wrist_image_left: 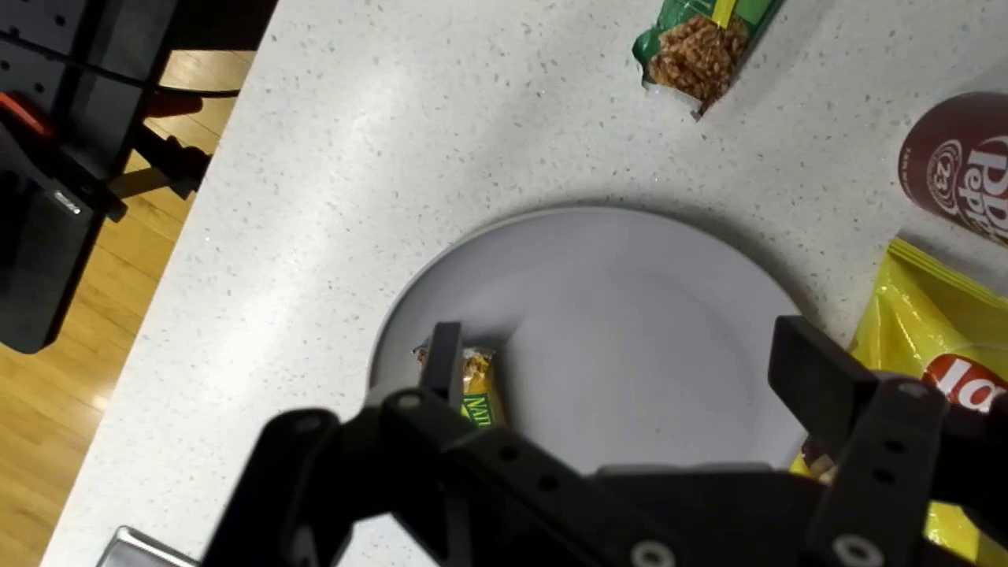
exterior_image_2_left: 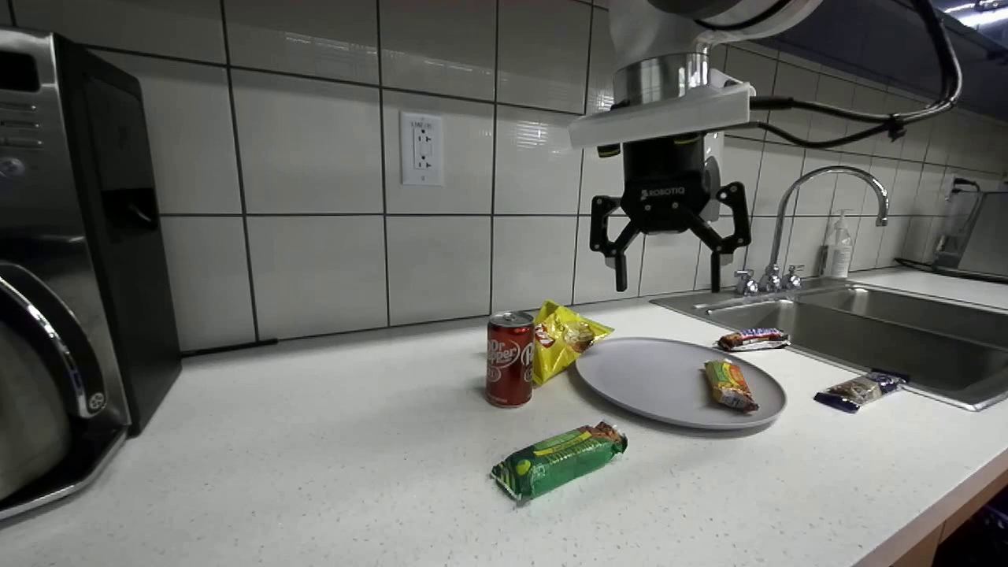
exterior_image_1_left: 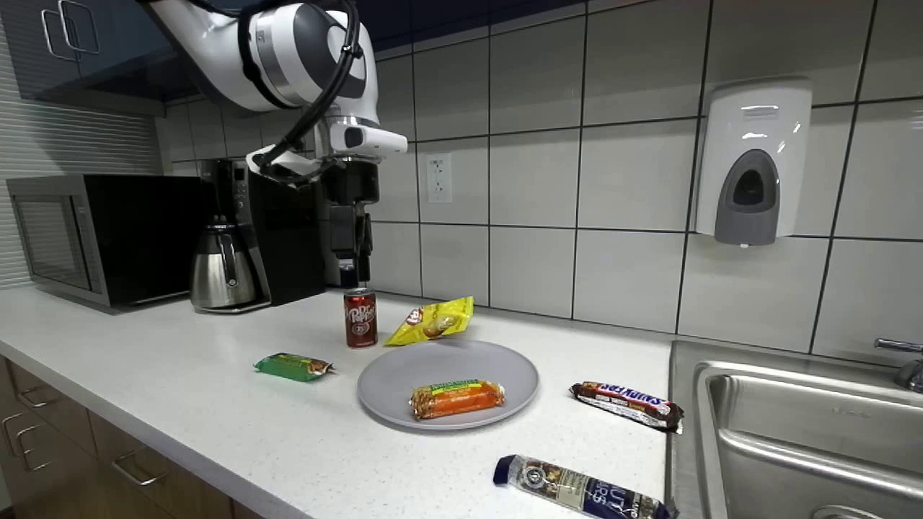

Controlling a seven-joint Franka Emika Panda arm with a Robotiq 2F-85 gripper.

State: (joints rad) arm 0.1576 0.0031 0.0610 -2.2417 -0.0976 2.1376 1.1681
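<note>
My gripper (exterior_image_2_left: 668, 285) hangs above the counter with its fingers wide apart and nothing between them. In the wrist view the gray plate (wrist_image_left: 630, 276) spreads below the gripper (wrist_image_left: 618, 340). An orange-wrapped granola bar (exterior_image_1_left: 458, 398) lies on the plate; in the wrist view one finger partly hides this bar (wrist_image_left: 480, 394). Beside the plate sits a yellow snack bag (exterior_image_2_left: 563, 339), with a red Dr Pepper can (exterior_image_2_left: 509, 358) upright next to it. A green-wrapped bar (exterior_image_2_left: 559, 461) lies on the counter, cut off at the top of the wrist view.
Between plate and steel sink (exterior_image_1_left: 793, 425) lie a Snickers bar (exterior_image_1_left: 627, 405) and a nut bar with blue ends (exterior_image_1_left: 577, 486). A tiled wall (exterior_image_1_left: 533, 259) with a soap dispenser (exterior_image_1_left: 753, 158) backs the counter. A coffee maker (exterior_image_1_left: 288, 238) and microwave (exterior_image_1_left: 144, 231) stand farther along.
</note>
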